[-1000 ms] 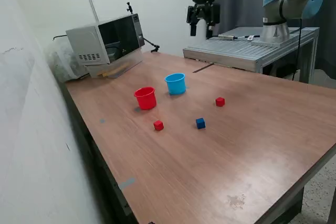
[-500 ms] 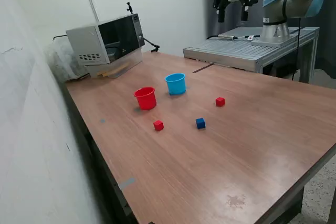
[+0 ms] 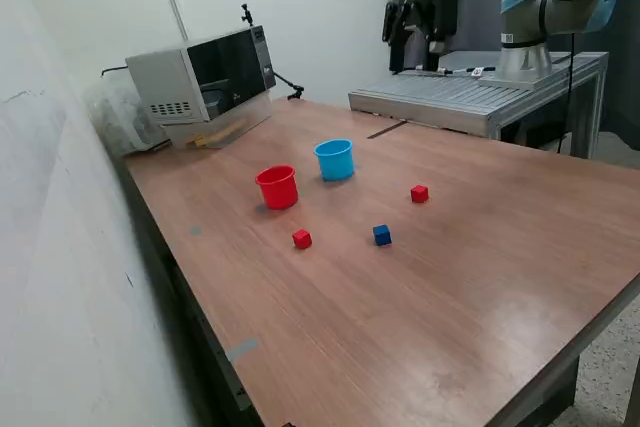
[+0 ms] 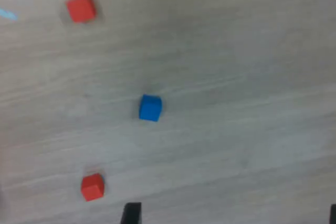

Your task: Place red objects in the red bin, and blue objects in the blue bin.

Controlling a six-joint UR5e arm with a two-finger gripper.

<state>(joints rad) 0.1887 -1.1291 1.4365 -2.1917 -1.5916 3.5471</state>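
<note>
The red cup [image 3: 277, 187] and the light blue cup [image 3: 335, 159] stand upright side by side on the wooden table [image 3: 500, 277]. One red cube [image 3: 302, 239] lies in front of the red cup. Another red cube [image 3: 419, 193] lies toward the exterior view's right. One dark blue cube [image 3: 382, 235] lies between them; no second blue cube shows. My gripper [image 3: 415, 37] hangs open and empty, high above the table's far side. The wrist view shows the blue cube [image 4: 150, 107], both red cubes [image 4: 81, 8] [image 4: 93, 187] and my gripper [image 4: 231, 216] with its fingertips [image 4: 131, 214] wide apart.
A grey microwave-like box [image 3: 200, 72] stands at the table's far corner on the exterior view's left. A metal platform [image 3: 470, 97] carrying the arm's base [image 3: 530, 47] adjoins the far edge. A white wall runs along the exterior view's left.
My gripper swung to the exterior view's right and upward, then came partway back left and lower. It stays open and empty. The cups and cubes have not moved.
</note>
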